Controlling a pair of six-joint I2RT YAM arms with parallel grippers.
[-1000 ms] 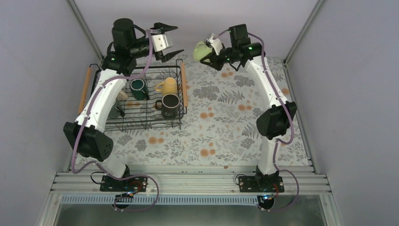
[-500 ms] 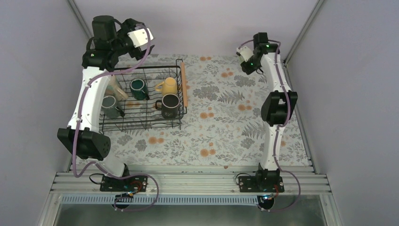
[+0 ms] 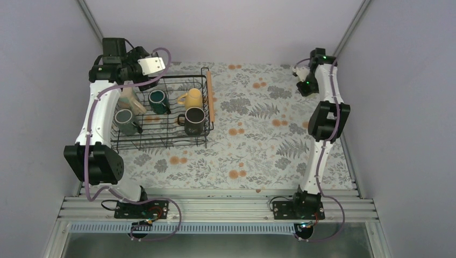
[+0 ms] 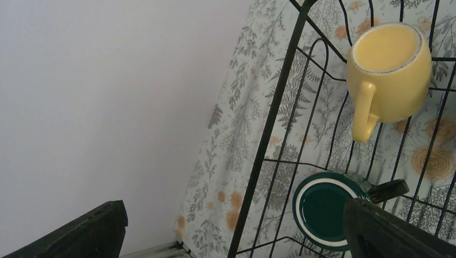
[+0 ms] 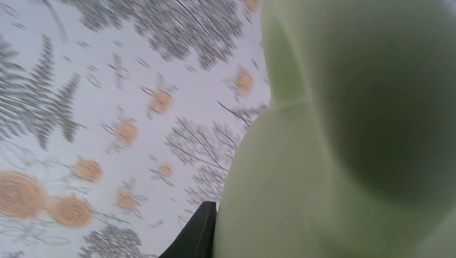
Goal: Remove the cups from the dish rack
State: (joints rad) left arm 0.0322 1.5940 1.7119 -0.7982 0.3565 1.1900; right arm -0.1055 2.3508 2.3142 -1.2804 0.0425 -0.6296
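1. The right gripper (image 3: 303,80), upper right of the overhead view, pinches the pale green mug (image 5: 349,134) above the floral cloth (image 3: 258,134), outside the rack.
2. The left gripper (image 4: 236,234) hangs spread and empty over the dish rack (image 3: 161,146), at its upper-left corner.
3. The yellow mug (image 3: 192,98), dark teal mug (image 3: 157,100), black mug (image 3: 194,119), grey-green mug (image 3: 125,120) and cream mug (image 3: 129,102) sit inside, so I'd say it's barely started.
4. No brand or writing is readable.

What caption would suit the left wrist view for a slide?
Open left gripper over the dish rack, yellow cup and dark teal cup inside.
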